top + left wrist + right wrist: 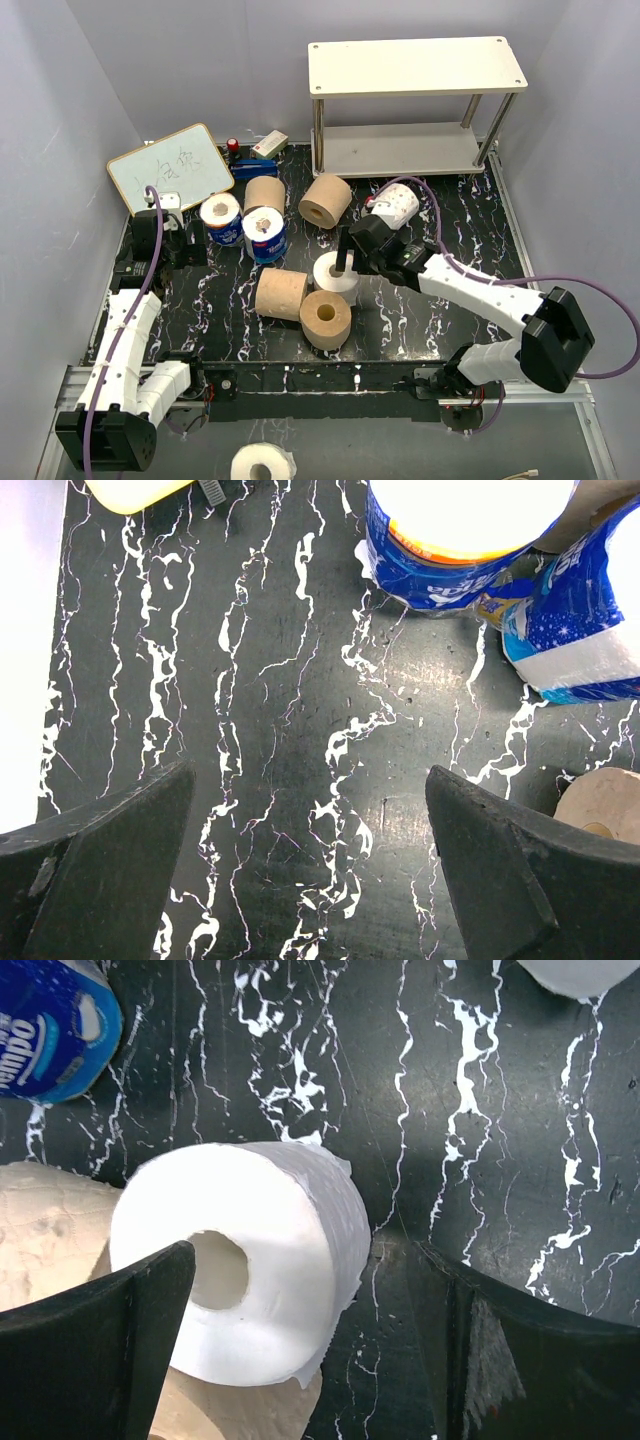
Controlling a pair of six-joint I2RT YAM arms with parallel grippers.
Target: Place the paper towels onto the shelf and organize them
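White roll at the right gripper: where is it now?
Top view: the white roll stands mid-table, behind the lying tan roll and the upright tan roll, under the open right gripper.

The shelf (417, 66) stands behind the paper towels (325, 200), with the writing board (170, 167) at their left

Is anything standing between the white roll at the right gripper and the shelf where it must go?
Yes. A tan roll and a second white roll lie in front of the shelf, between it and the white roll at the open right gripper. There is a gap between these two rolls.
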